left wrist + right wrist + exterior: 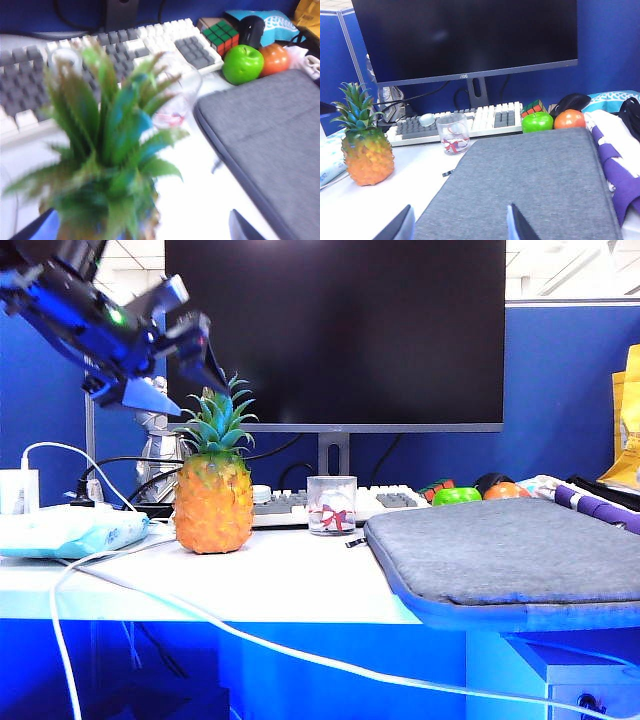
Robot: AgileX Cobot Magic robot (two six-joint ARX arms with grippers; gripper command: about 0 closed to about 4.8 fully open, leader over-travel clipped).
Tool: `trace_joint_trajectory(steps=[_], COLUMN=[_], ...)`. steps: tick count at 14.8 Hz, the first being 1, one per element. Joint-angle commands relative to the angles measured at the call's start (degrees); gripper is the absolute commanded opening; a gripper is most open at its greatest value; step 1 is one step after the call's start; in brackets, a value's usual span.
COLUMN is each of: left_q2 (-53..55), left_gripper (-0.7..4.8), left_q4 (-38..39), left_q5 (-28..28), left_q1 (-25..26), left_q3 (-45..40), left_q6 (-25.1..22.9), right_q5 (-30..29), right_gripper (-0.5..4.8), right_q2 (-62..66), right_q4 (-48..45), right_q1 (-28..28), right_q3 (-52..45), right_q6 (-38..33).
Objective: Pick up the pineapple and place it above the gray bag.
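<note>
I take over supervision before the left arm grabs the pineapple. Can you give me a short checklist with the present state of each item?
1. Left gripper open, above the leaf crown: ok.
2. Orange-yellow plastic pineapple with a spiky green crown upright on the white table: ok.
3. Crown centred between the left fingertips: cannot tell, the wrist picture is blurred.
4. Small clear glass apart from the pineapple: ok.
5. Flat gray felt bag bare on top: ok.
6. Right gripper half open in front of the bag, away from the pineapple: ok.

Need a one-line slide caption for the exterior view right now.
Open left gripper poised above the upright pineapple on the desk, gray bag to its right, untouched.
</note>
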State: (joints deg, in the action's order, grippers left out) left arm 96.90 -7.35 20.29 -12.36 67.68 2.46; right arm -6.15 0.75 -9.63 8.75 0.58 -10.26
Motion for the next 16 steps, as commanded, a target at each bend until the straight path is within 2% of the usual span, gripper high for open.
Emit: trace_joint_trajectory(steps=[1, 6, 8, 9, 10, 13, 16], left_q2=[2.64, 11.26, 13.20, 13.66, 14.08, 14.86, 14.93], left_gripper=[4.79, 4.79, 4.79, 1.41, 0.07, -0.05, -0.05], left_q4=[-5.29, -5.73, -5.57, -5.60, -4.98, -2.99, -3.26], left_q5=[0.00, -2.47, -10.29, -10.16, -10.14, -4.09, -2.99], left_q1=[-1.03, -2.89, -3.56, -3.56, -3.56, -3.56, -3.56], left_q3=[0.35, 8.63, 10.99, 10.99, 10.99, 10.97, 10.97], left_q6=[-1.60, -2.03, -3.45, -6.51, -7.15, -8.24, -8.17], right_q5=[0.04, -0.04, -0.07, -0.02, 0.02, 0.02, 0.02], right_gripper=[2.50, 2.53, 2.53, 2.53, 2.53, 2.52, 2.52], right_q2=[0.00, 0.00, 0.00, 0.00, 0.00, 0.00, 0.00], right_q4=[-1.18, -1.18, -1.16, -1.14, -1.11, -0.92, -0.79], right_q1=[-0.09, -0.09, -0.04, -0.04, -0.07, -0.09, -0.09], right_q3=[-0.50, -0.50, -0.50, -0.50, -0.50, -0.50, -0.50], right_q6=[1.09, 1.07, 1.07, 1.07, 1.09, 1.09, 1.07])
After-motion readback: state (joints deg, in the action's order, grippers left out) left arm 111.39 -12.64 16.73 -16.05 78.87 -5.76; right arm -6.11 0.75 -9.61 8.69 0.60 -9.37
